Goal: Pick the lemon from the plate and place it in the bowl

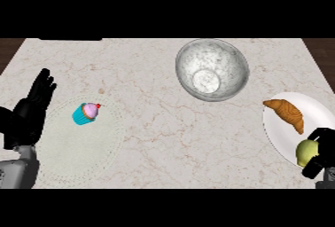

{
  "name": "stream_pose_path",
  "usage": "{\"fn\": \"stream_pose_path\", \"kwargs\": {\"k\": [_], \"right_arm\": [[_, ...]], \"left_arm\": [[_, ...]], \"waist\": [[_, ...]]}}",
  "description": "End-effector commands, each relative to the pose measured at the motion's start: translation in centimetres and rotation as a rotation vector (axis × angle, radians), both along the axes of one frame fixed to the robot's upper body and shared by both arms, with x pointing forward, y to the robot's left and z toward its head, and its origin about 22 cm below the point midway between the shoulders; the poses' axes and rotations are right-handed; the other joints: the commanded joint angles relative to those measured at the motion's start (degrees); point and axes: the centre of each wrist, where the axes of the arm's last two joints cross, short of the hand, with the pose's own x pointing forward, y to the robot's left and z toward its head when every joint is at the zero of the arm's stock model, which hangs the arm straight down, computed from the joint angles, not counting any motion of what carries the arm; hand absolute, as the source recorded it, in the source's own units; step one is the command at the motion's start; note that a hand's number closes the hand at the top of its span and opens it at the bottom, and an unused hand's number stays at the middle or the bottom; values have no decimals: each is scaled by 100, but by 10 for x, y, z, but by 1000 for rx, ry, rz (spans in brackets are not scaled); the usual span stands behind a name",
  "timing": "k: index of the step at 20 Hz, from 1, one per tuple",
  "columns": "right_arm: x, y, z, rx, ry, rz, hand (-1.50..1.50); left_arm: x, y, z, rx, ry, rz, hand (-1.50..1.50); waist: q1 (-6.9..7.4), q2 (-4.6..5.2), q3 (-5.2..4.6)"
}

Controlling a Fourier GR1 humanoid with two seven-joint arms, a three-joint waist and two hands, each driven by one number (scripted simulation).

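A yellow-green lemon [307, 150] lies on the near part of a white plate [283, 133] at the right edge of the counter. My right hand [320, 153] is at the lemon's right side, its black fingers curled round it from above and below. A silvery bowl [212, 69] stands further back, in the middle right of the counter, with nothing inside. My left hand [31, 108] rests open at the left edge, fingers straight and pointing up.
A brown croissant [286, 114] lies on the same plate just behind the lemon. A cupcake with a blue wrapper and pink icing [86, 113] stands on a pale round mat [82, 142] at the left. Dark floor shows past the counter's far corners.
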Motion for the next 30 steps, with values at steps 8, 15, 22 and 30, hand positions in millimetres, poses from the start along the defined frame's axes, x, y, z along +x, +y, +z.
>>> {"fn": "stream_pose_path", "kwargs": {"k": [8,15,22,30], "right_arm": [[18,37,4,-25,-104,115,150],[55,215,33,200,-8,665,150],[67,304,126,109,-254,698,150],[58,346,214,233,-630,590,150]], "left_arm": [[-4,-5,16,9,13,6,0],[13,-38,12,0,-28,-144,0],[17,-32,12,-2,4,-89,0],[20,-13,7,7,-13,-49,0]], "waist": [[73,30,107],[903,182,113],[518,52,102],[270,63,97]]}}
